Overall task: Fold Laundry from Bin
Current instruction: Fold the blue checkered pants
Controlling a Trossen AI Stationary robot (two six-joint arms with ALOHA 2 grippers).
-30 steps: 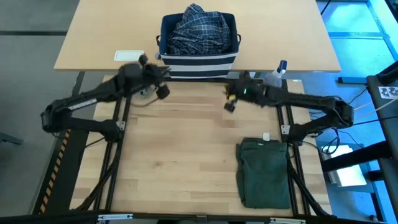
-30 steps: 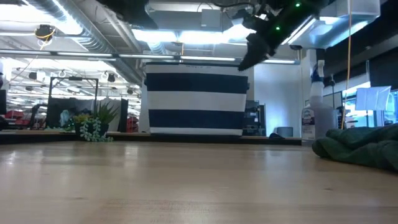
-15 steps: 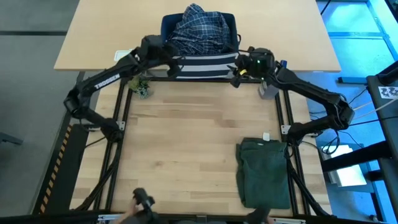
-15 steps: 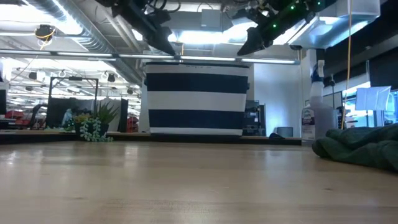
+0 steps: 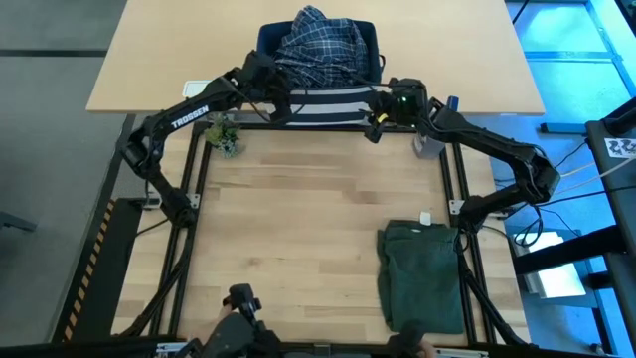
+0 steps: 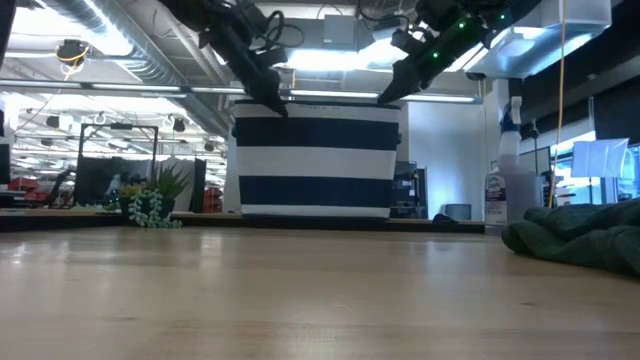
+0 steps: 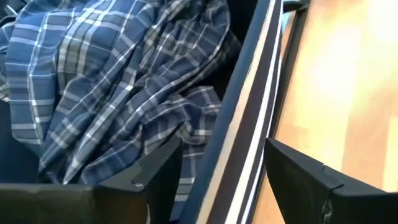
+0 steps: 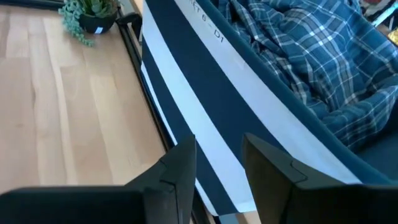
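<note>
The dark olive-green garment [image 5: 421,275] lay neatly folded on the near right of the table [image 5: 288,229]. At the far edge stood the bin [image 5: 323,99], the plaid shirt [image 5: 320,45] heaped inside. The left gripper [image 5: 279,97] straddled the bin's near rim with jaws spread; the right gripper [image 5: 376,117] hung at the rim's right corner, jaws partly apart, gripping nothing.

The plaid shirt [image 5: 320,42] is covering whatever is lying beneath it in the bin [image 5: 328,102] — the olive garment [image 6: 585,240] is running past the low view's edge.
</note>
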